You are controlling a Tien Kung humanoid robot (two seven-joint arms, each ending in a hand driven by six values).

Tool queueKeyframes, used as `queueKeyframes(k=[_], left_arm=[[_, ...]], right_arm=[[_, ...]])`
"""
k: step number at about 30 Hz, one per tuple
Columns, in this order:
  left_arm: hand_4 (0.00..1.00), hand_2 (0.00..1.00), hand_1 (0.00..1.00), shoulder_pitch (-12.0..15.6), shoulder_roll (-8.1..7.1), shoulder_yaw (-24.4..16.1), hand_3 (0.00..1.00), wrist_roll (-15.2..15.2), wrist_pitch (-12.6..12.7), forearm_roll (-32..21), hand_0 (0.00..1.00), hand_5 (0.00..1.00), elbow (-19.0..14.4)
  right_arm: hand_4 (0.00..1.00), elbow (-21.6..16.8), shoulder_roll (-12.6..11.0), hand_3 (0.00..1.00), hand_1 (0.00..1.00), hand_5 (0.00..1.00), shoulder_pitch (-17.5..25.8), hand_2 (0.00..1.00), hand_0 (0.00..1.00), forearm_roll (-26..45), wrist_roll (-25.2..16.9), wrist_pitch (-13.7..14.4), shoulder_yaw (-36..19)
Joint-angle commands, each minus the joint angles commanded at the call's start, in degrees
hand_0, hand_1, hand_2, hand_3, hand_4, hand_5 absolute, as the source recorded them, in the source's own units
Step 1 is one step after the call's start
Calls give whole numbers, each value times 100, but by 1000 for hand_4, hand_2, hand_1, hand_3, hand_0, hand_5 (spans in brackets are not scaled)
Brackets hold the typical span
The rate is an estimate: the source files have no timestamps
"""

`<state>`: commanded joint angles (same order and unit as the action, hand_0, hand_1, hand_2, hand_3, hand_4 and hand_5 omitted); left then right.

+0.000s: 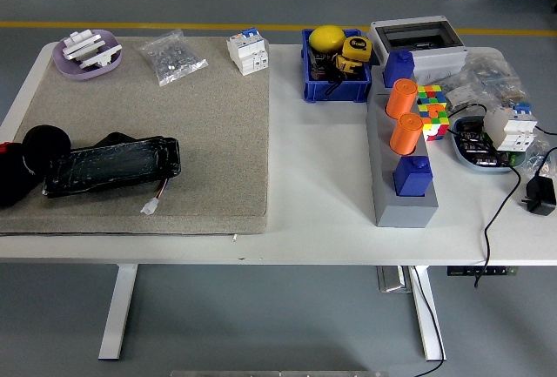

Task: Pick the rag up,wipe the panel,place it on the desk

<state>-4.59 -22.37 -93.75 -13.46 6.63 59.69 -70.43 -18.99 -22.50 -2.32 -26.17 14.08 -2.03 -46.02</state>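
On felt mat (174,133): glossy flat panel (111,165).

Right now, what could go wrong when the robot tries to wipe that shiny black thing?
The black panel has a thin wire with a white plug sticking out; a wiping rag might snag it and drag the panel along. The panel also lies loose on the grey mat, so a hard push could slide it. The left hand is out of the picture, and I can't clearly see a rag, so a grab could miss.
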Motion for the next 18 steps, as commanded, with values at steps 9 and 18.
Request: queueKeyframes(k=[9, 18], left_arm=[[739, 622, 664, 58, -24, -4, 591, -2, 14, 12, 522, 30, 15], [739, 623, 668, 63, -60, 37, 592, 24, 16, 58, 525, 31, 75]], right_arm=[[998, 36, 76, 681, 702, 728, 10, 711, 794, 59, -15, 14, 22], [998, 21, 123, 682, 702, 729, 23, 710, 796, 44, -42, 33, 4]])
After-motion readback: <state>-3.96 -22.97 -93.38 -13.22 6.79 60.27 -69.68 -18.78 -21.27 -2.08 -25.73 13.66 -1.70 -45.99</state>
